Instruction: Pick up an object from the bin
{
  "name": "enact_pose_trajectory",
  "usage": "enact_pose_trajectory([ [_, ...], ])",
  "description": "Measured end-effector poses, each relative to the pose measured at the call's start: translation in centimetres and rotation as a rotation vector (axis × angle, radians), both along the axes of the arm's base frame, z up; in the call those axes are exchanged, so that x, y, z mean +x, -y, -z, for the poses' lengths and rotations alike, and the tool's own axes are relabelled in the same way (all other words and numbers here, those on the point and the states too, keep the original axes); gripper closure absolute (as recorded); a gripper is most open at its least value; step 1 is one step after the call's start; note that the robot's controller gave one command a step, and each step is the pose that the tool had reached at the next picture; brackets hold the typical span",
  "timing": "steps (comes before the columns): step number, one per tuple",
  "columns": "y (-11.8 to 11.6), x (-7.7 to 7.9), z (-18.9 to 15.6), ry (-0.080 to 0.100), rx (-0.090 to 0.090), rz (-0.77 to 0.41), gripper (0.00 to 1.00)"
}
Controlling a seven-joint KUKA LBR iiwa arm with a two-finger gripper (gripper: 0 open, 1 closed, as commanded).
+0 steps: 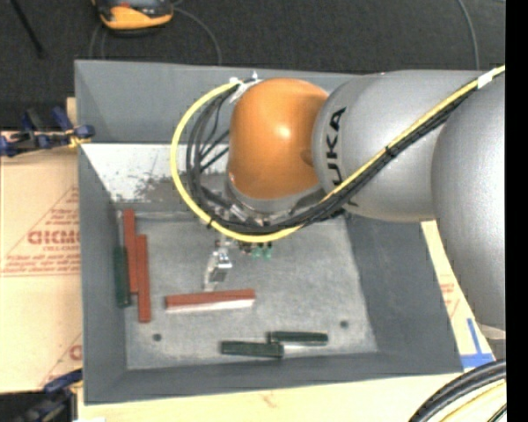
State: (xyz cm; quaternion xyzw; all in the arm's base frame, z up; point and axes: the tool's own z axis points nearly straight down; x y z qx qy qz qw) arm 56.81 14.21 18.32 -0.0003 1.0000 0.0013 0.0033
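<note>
Along the front of the grey metal bin [101, 323], two slim dark green sticks [273, 345] are lying end to end. Just beyond them a flat red-brown bar [209, 301] is lying crosswise on the floor, long and straight-edged. The end effector [217, 269] is hanging over the bar's middle, showing just past it; whether it is apart or together I cannot tell. Further left, two red bars [136, 266] and a dark green stick [121, 278] are lying along the wall. The glossy orange cover [273, 139] is bulging above.
</note>
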Motion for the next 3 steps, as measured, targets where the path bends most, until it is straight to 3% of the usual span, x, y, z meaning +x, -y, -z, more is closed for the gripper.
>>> enact_pose_trajectory([
  [1, 0.2, -3.0, 3.2, -0.006, -0.004, -0.154, 0.00],
  [2, 0.8, -1.9, 10.4, -0.002, 0.002, -0.114, 1.00],
  [3, 0.7, -1.9, 10.4, -0.002, 0.003, -0.113, 1.00],
])
